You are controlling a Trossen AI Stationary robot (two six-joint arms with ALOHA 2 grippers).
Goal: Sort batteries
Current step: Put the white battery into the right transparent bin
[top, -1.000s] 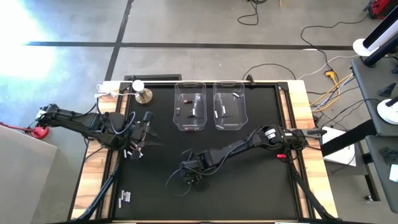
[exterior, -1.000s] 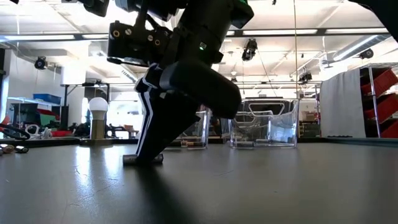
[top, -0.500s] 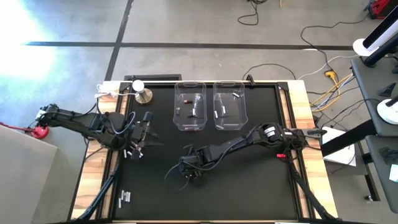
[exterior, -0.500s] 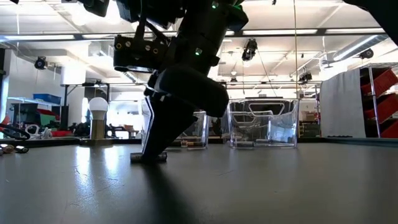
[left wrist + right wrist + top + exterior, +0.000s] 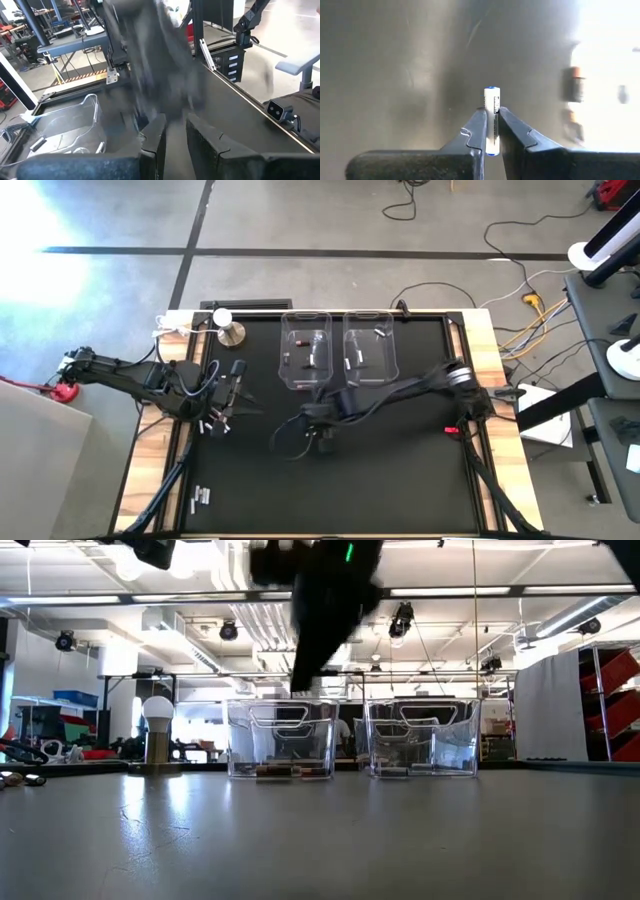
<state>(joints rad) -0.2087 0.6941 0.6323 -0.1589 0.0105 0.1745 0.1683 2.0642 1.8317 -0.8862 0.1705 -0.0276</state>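
Above mid-desk (image 5: 400, 490), a white battery (image 5: 491, 120) is being lifted off the surface by the right gripper (image 5: 322, 442), clamped shut on it, heading binward; left gripper (image 5: 228, 412) is idling, nearly closed, empty.

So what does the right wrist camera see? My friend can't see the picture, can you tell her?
The right gripper is shut on a small white battery with a blue tip, which sticks out past the two dark fingers. Behind it is the dark tabletop, and a blurry dark, reddish battery shows off to one side.
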